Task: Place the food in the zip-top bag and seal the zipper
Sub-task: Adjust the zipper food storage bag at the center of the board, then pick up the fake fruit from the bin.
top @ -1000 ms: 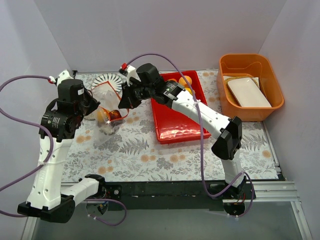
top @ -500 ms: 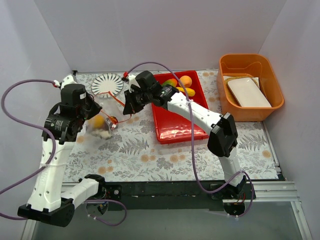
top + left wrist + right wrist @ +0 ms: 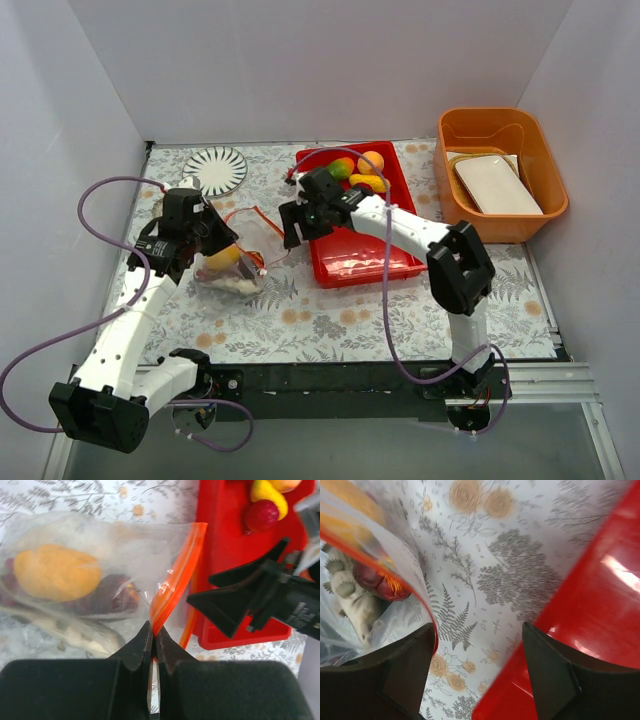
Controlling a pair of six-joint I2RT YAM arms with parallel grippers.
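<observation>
The clear zip-top bag (image 3: 232, 268) lies on the floral mat with its mouth towards the red tray. Inside it are an orange-yellow fruit (image 3: 56, 572), a dark plum (image 3: 111, 596) and a pale ginger root. My left gripper (image 3: 153, 630) is shut on the near end of the orange-red zipper (image 3: 179, 575). The right gripper (image 3: 477, 645) stands open just beside the strip, one finger (image 3: 395, 672) close to it, nothing between the jaws. More food stays in the tray: a green mango (image 3: 341, 168), an orange fruit (image 3: 371, 161), a yellow one (image 3: 368, 183).
The red tray (image 3: 365, 255) sits right of the bag, its edge under my right gripper (image 3: 291, 232). A striped round plate (image 3: 215, 170) lies at the back left. An orange bin (image 3: 500, 125) holding a white dish stands at the far right. Walls close in on three sides.
Both arms came down and toward the near side, setting the bag onto the mat. The right gripper opened and let go of the zipper strip; the left stays shut on it.
</observation>
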